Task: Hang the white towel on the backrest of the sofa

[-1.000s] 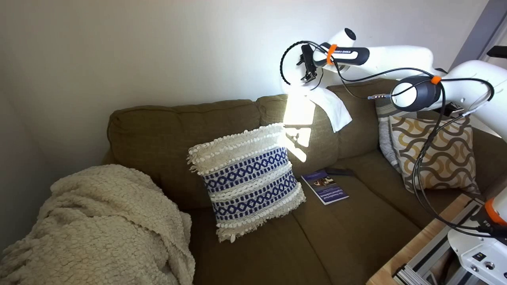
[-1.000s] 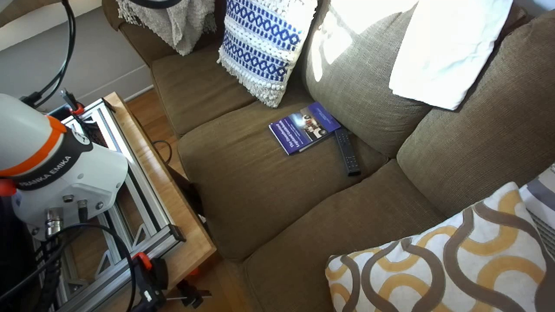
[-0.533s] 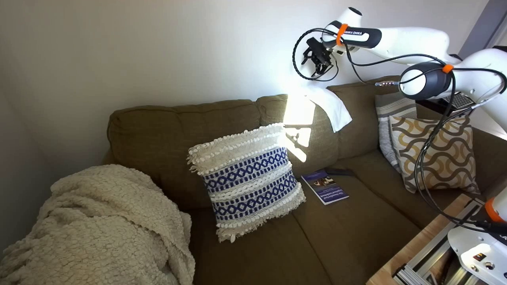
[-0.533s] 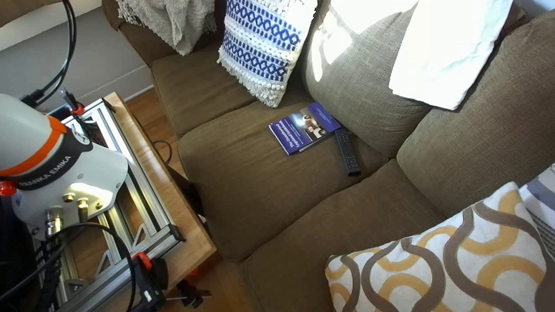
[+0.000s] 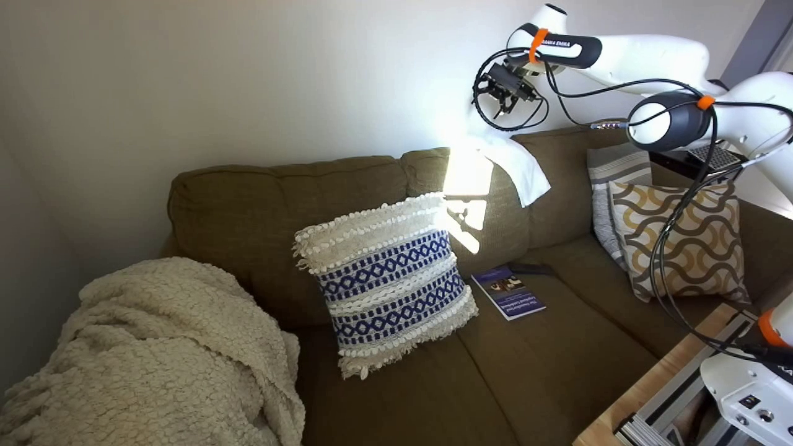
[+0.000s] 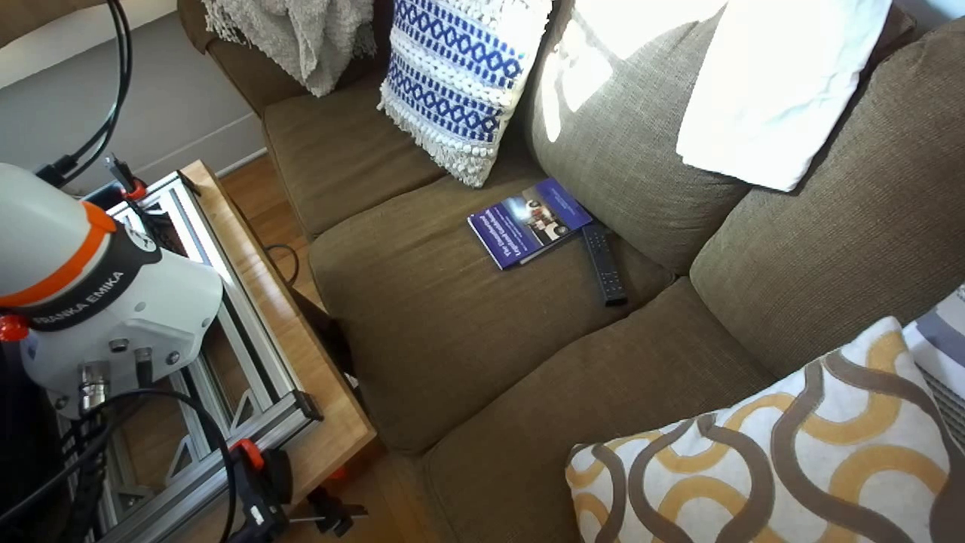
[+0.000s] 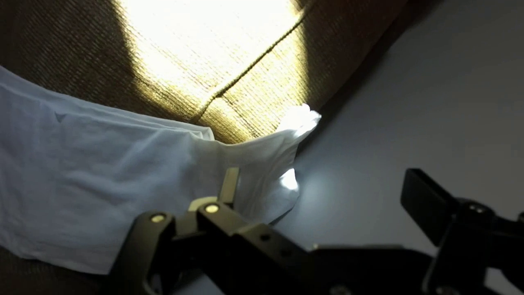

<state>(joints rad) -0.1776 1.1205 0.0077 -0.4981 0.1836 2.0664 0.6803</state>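
The white towel (image 5: 523,173) lies draped over the top of the olive-brown backrest (image 5: 291,204) of the sofa (image 5: 557,371), its front end hanging down the cushion. It also shows hanging on the backrest in an exterior view (image 6: 784,98). In the wrist view the towel (image 7: 123,172) lies across the backrest (image 7: 82,61), its far end bunched by the wall. My gripper (image 5: 489,104) is above the towel, near the wall, apart from it. In the wrist view my gripper (image 7: 322,175) is open, fingers wide apart with nothing between them. It is out of view in an exterior view.
A white-and-navy fringed pillow (image 5: 390,285), a book (image 5: 508,292) and a black remote (image 6: 603,264) are on the sofa. A cream blanket (image 5: 167,359) is at one end, a yellow-patterned pillow (image 5: 681,241) at the other. The wall (image 5: 279,80) is close behind the backrest.
My gripper has moved up and to the right in an exterior view, away from the towel, and has tilted. The towel has stayed in place on the backrest.
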